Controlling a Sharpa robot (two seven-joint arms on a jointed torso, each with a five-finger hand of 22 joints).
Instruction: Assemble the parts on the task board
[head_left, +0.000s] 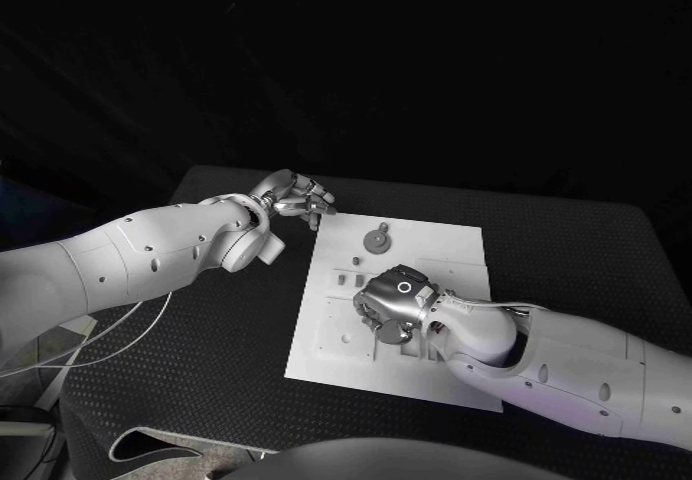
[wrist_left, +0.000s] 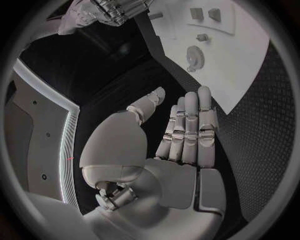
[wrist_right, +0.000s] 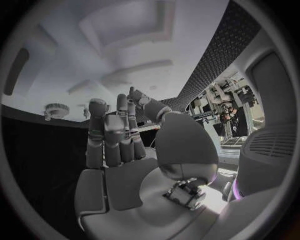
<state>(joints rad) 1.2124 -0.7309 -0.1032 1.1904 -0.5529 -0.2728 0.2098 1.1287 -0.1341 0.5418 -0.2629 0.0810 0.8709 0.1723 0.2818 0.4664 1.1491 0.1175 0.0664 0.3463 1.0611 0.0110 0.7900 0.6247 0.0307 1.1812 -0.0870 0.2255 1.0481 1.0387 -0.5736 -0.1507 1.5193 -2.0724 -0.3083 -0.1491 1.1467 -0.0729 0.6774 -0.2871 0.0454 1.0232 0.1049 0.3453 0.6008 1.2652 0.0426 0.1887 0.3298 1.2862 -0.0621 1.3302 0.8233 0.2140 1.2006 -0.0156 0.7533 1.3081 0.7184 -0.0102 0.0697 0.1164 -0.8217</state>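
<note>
Task board (head_left: 433, 250) lies mid-table, under right hand (head_left: 389, 305), which hovers palm-down; left hand (head_left: 289, 205) sits just off board's far corner. Wrist views show left w/ fingers straight, together, right w/ fingers bent, both holding nothing. Round part (head_left: 375, 240) lies betw. the hands.

This is looking like a robotics lab or test cell: a black table (head_left: 577, 250) with a dimpled mat surface is sitting in a darkened space, carrying a white task board (head_left: 433, 250), and cluttered equipment racks (wrist_right: 228, 102) are showing past the table's edge.
</note>
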